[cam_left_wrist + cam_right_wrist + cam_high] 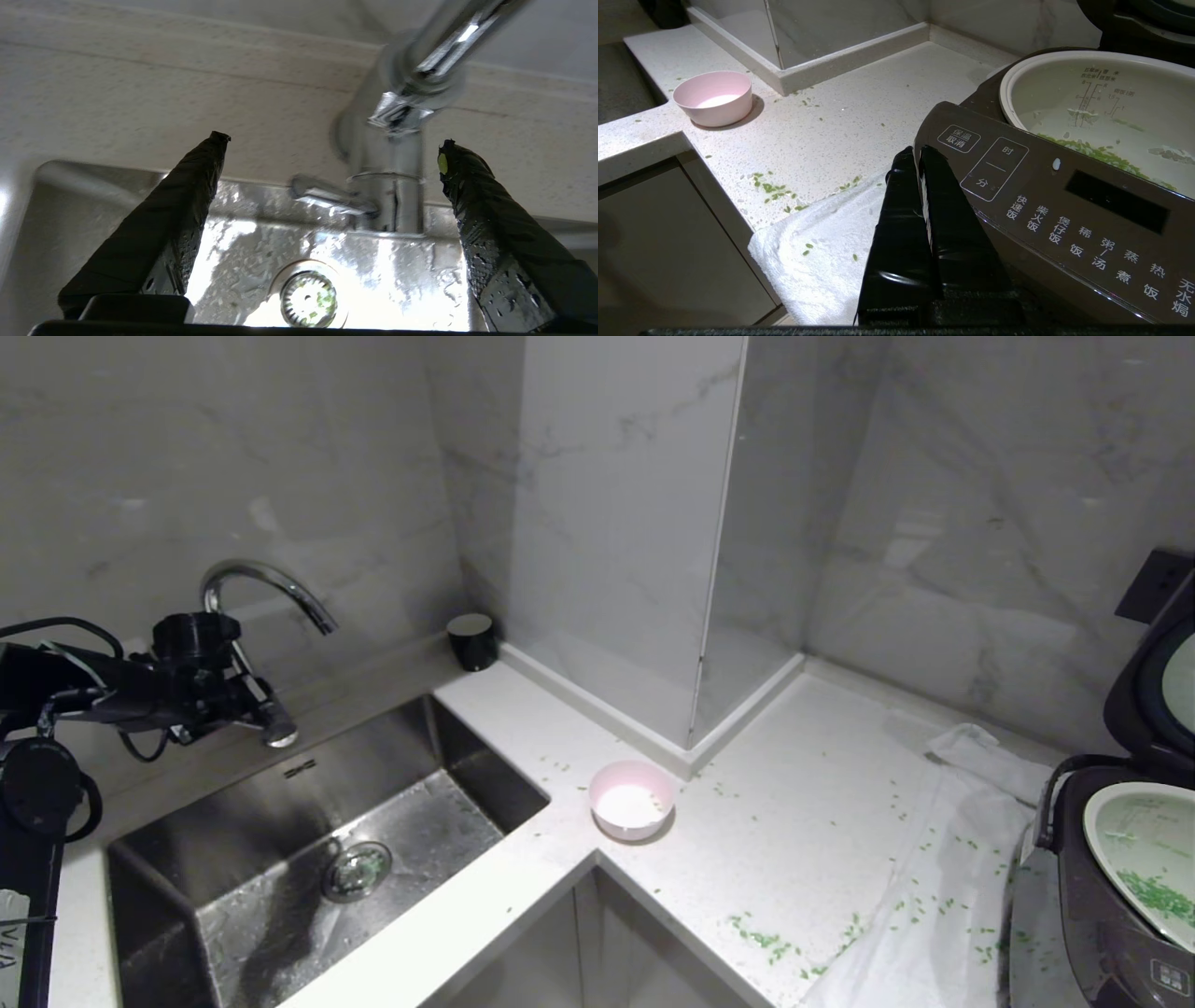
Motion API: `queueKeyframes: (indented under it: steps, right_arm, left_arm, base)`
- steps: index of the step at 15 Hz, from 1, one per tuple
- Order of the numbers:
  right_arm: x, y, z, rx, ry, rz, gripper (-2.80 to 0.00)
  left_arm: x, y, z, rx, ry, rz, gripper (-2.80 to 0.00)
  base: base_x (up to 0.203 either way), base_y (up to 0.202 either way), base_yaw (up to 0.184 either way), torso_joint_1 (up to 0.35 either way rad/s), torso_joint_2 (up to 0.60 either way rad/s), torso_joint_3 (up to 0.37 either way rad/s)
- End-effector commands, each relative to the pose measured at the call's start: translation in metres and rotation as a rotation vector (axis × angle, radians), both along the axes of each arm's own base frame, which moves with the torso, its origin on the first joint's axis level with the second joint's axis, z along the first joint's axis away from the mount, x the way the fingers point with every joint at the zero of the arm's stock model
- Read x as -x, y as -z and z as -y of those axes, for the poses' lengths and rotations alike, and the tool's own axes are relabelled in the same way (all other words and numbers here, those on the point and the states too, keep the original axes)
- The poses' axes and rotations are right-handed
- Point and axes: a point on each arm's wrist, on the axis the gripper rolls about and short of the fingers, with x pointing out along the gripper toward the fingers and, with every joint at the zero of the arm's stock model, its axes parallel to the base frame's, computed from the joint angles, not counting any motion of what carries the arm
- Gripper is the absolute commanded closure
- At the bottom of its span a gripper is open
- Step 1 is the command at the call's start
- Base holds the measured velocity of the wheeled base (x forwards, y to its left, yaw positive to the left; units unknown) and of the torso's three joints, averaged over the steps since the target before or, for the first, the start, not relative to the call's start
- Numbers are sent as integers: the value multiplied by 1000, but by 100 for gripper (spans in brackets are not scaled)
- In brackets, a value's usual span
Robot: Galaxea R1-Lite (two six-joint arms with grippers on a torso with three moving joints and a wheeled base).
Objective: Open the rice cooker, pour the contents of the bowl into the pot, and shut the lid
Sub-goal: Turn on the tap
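Over the sink: left gripper (pixel 332 144), fingers spread, empty, beside the faucet (pixel 266 581).
Far right: rice cooker (pixel 1111 905), lid (pixel 1153 686) raised.
Nearer arm: right gripper (pixel 920 161), pressed together, short of its panel.
Bowl (pixel 632 800): empty, mid-counter.

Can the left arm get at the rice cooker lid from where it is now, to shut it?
Probably not without repositioning. The left end effector hangs open over the sink by the faucet, while the raised lid stands at the far right, across the whole counter.

Pale pink bowl (pixel 632 799), white inside; bright green contents (pixel 1156 895) in white pot (pixel 1144 859); dark brown rice cooker (pixel 1064 205), white-marked buttons.
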Motion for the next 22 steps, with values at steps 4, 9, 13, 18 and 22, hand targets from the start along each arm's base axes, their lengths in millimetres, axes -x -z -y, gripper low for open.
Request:
queueKeyframes:
  steps: [4,9,13,18,22]
  right_arm:
    - [0,0,0,1,-1,1,0]
    - [0,0,0,1,-1,0,0]
    - [0,0,0,1,-1,1,0]
    - [0,0,0,1,-1,0,0]
    - [0,0,0,1,-1,1,0]
  left_arm:
    - [-3,14,-8,6,-15,-14,-280]
    - [-4,14,-12,4,-22,-7,0]
    - [-4,9,-11,1,-22,4,0]
    - [-3,8,-14,1,-30,6,0]
    - [-2,8,-15,1,-33,5,0]
  base:
    - [0,0,0,0,0,0]
    - [0,0,0,0,0,0]
    - [0,0,0,0,0,0]
    - [0,0,0,0,0,0]
    - [0,0,0,0,0,0]
